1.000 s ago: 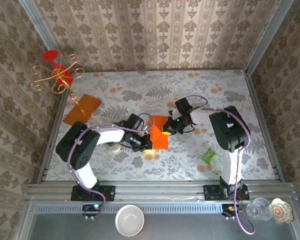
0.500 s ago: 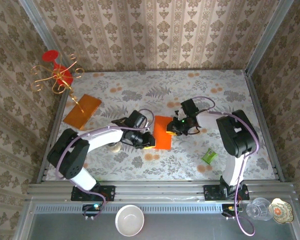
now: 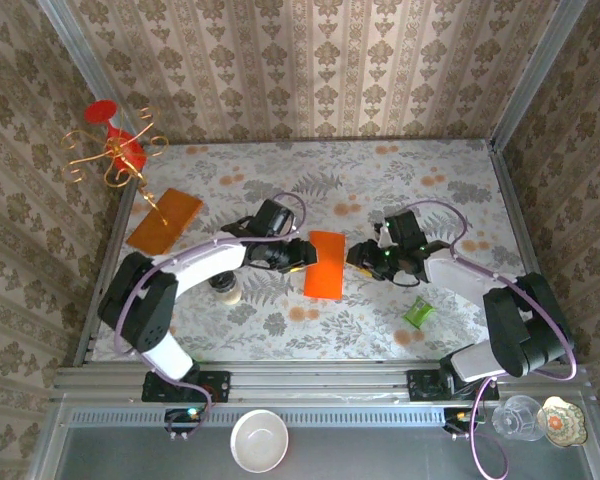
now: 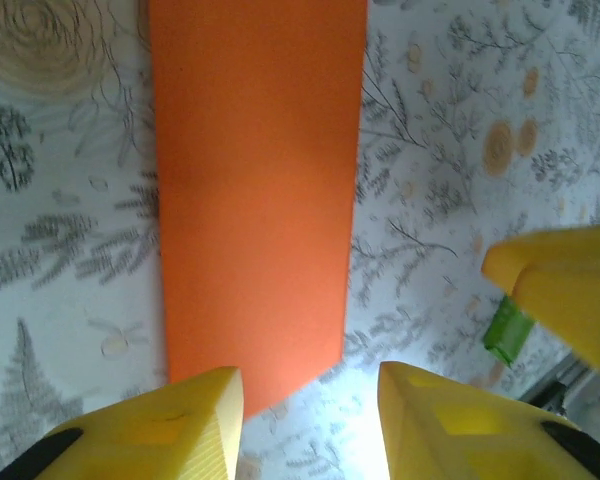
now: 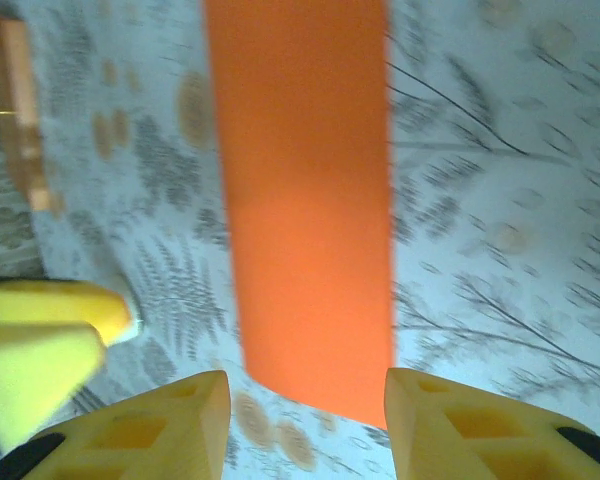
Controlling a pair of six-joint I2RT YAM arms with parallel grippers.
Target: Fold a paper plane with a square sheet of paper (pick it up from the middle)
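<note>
In the middle of the bench (image 3: 450, 170), between the two arms, the square sheet of paper (image 3: 325, 264) lies flat, folded into a narrow strip. The left pincer (image 3: 302, 254) stands just beside its left long edge and the right pincer (image 3: 357, 254) near its right edge. Both are spread, with nothing between the fingers. The paper looks very light, thin and limp. It will likely slide on the smooth patterned cover and crumple under a hard pinch. Its edges seem to lie flush, though the wrist views are blurred, so a hold at mid-strip suits best. There is open room toward the far wall. A green scrap (image 3: 417, 313) and an amber sheet (image 3: 163, 220) sit well apart.
</note>
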